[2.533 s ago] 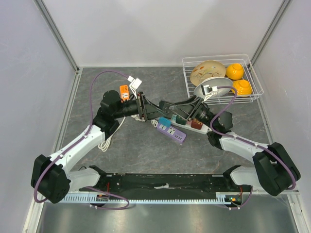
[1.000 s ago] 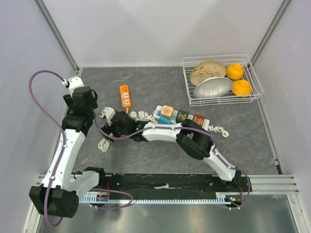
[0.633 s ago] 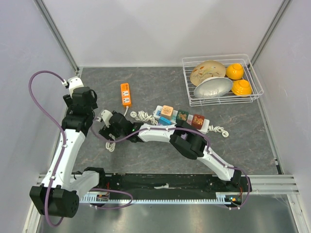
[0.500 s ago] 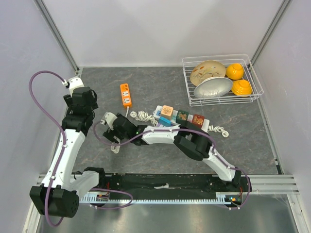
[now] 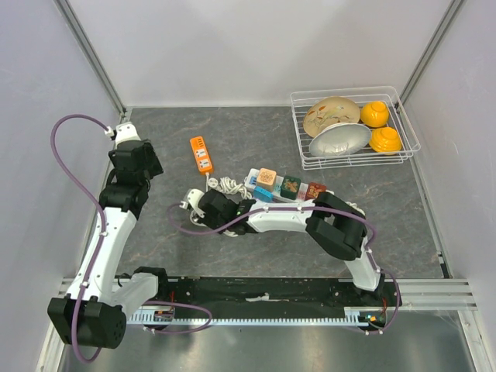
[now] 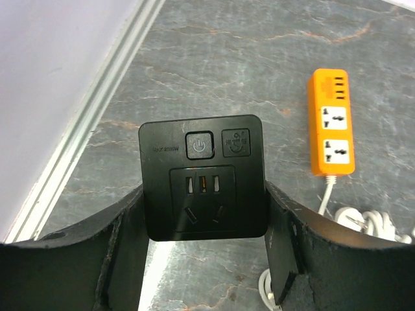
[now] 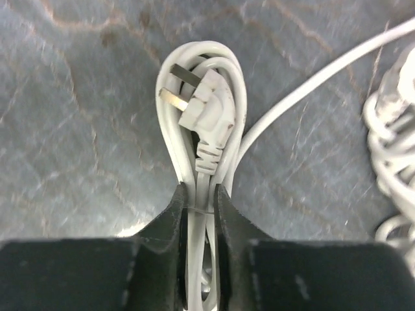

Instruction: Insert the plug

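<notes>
A white three-pin plug [image 7: 204, 120] lies on the grey table inside a loop of its own white cord [image 7: 170, 139]. My right gripper [image 7: 200, 194] is shut on that cord bundle just behind the plug. From above, the right gripper [image 5: 200, 211] sits low at the table's middle left and hides the plug. My left gripper [image 6: 204, 214] holds a black socket block [image 6: 203, 178] between its fingers, face towards the camera, above the table's left edge. From above, the left gripper [image 5: 133, 155] is raised at the far left.
An orange power strip [image 5: 201, 154] lies left of centre, its white cord coiled [image 5: 225, 184] beside it. A white power strip with several adapters [image 5: 287, 190] lies mid-table. A wire basket [image 5: 346, 90] with bowls and orange items stands back right. A metal rail [image 6: 84, 129] borders the left side.
The right gripper has moved left and down to the table and has shut on the cord behind the plug. The left arm has moved far to the left.
</notes>
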`<state>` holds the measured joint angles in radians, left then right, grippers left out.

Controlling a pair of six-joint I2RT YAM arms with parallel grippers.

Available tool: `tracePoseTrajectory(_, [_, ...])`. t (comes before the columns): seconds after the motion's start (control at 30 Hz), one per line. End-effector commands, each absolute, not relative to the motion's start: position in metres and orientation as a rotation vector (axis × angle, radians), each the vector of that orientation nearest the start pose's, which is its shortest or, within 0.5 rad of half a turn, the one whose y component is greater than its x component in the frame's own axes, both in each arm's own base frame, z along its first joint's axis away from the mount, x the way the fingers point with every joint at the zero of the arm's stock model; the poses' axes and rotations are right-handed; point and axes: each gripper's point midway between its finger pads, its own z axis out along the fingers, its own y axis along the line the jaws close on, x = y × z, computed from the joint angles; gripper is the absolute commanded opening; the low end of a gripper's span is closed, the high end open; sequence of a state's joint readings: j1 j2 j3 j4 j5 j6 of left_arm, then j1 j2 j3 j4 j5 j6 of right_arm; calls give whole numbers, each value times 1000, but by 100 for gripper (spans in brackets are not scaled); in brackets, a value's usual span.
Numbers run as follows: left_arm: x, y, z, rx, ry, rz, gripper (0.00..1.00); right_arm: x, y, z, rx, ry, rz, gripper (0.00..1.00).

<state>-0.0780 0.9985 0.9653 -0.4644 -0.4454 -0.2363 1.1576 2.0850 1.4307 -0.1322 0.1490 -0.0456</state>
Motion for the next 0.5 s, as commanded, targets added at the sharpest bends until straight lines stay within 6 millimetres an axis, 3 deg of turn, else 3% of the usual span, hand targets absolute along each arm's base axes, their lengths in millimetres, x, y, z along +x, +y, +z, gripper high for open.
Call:
tracePoseTrajectory(0.0, [330, 26, 262, -349, 1895, 139, 2, 181, 409, 8, -1518, 2180, 378, 7])
tracePoseTrajectory(0.1, [333, 18, 259, -307, 1907, 103, 2, 160, 375, 9, -1593, 2225, 368, 0])
tracePoseTrajectory(0.37, [338, -8, 252, -175, 1937, -26, 2, 114, 278, 24, -1615, 2438, 258, 0])
tracePoseTrajectory(0.47, [341, -21, 248, -105, 1955, -82, 2, 109, 274, 42, -1498, 2482, 291, 1])
